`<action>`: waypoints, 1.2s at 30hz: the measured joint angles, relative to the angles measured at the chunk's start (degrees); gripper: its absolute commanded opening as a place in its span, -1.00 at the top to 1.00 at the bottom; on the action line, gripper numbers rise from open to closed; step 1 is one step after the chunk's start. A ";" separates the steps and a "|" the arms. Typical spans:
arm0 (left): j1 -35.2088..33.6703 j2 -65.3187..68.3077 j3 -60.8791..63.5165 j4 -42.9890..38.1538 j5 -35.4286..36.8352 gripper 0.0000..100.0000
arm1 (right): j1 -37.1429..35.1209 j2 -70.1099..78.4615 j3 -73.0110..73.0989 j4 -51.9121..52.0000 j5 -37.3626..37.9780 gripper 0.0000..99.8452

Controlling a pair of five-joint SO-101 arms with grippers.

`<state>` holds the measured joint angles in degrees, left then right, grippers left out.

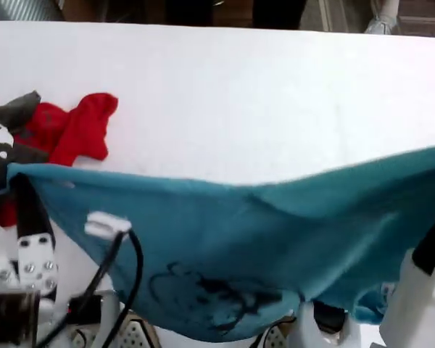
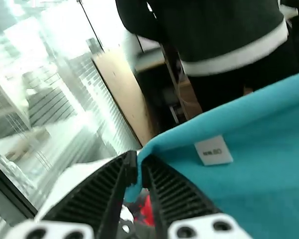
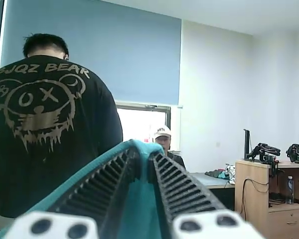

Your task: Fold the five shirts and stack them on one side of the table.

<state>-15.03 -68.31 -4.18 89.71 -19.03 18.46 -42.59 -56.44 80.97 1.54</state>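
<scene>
In the high view, the teal shirt is hanging stretched over the table and sagging, so it is likely light and limp. In the left wrist view, the left gripper is pinching its edge. In the right wrist view, the right gripper is clamping teal cloth too, and the corners seem the best places to hold.

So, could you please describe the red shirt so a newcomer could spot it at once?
Look at the white table in the high view and follow it to its left side, past the teal shirt held up. There the red shirt lies crumpled beside a dark grey garment; it is the only bright red cloth.
</scene>
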 measured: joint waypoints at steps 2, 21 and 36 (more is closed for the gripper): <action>0.00 0.00 1.67 0.00 0.00 0.95 | 0.00 0.00 0.00 0.00 0.00 0.96; 0.00 -3.43 2.46 0.00 0.00 0.95 | 0.00 -0.18 0.00 0.18 0.00 0.96; 0.00 -3.43 23.30 -14.51 0.00 0.95 | -4.22 6.42 13.19 -2.20 0.00 0.96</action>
<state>-15.03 -71.74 19.12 75.21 -19.03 14.24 -36.18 -43.25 78.77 1.54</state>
